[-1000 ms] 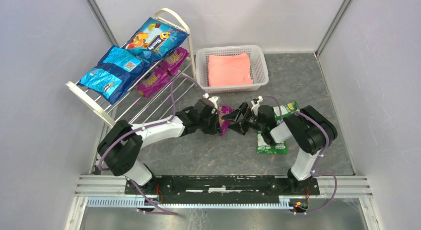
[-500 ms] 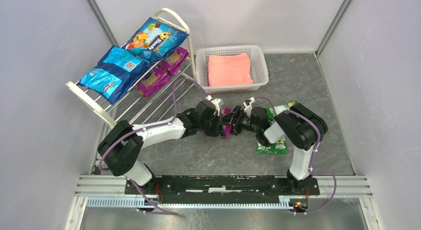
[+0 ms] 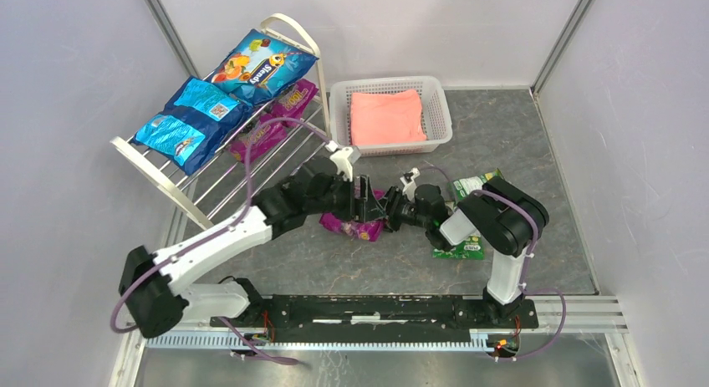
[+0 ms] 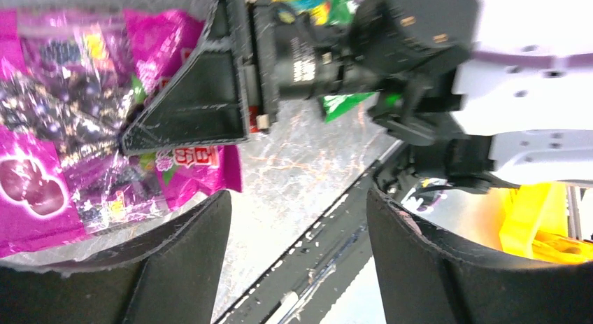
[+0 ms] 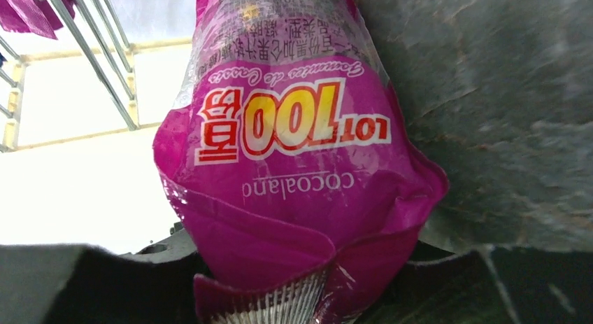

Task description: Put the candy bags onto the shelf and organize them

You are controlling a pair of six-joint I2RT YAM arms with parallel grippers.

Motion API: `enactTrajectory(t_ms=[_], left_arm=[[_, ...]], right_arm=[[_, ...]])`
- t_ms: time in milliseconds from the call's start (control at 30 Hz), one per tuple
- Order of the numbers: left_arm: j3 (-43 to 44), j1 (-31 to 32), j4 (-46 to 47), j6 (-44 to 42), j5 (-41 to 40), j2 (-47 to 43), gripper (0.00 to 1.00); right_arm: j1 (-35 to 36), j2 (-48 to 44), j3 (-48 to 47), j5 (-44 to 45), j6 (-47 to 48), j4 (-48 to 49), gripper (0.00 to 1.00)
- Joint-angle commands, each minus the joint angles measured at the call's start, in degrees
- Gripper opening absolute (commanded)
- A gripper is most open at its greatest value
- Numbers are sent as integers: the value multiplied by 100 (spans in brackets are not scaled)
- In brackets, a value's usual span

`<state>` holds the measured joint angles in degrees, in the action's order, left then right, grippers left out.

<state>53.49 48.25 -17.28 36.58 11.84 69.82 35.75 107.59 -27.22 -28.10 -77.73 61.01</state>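
A purple grape candy bag (image 3: 354, 226) lies on the grey table between the two arms. My right gripper (image 3: 390, 213) is closing on its crimped end, and in the right wrist view the bag (image 5: 294, 128) fills the space between the jaws of that gripper (image 5: 301, 289). My left gripper (image 3: 364, 200) hangs open just above the bag with nothing between its fingers (image 4: 175, 268). The left wrist view shows the bag (image 4: 63, 135) at its left. The shelf (image 3: 209, 182) holds two large blue bags (image 3: 205, 103) and two purple bags (image 3: 294, 96).
Two green-and-white bags (image 3: 458, 246) (image 3: 472, 185) lie on the table under and beside the right arm. A white mesh basket (image 3: 443, 111) with a folded pink cloth (image 3: 386, 117) stands behind the grippers. Shelf rods (image 5: 105, 58) show in the right wrist view.
My left gripper opened and let go of the purple bag, and its arm lifted it up. My right gripper moved in and began closing on the bag's end, which sank to the table.
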Motion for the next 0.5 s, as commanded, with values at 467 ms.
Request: enactTrajectory(t_ms=[467], left_arm=[[2455,-9,-2215,-1177,-505,-2235,91]], right_arm=[[1912,-1496,-1848,1810,-333,-1317,45]])
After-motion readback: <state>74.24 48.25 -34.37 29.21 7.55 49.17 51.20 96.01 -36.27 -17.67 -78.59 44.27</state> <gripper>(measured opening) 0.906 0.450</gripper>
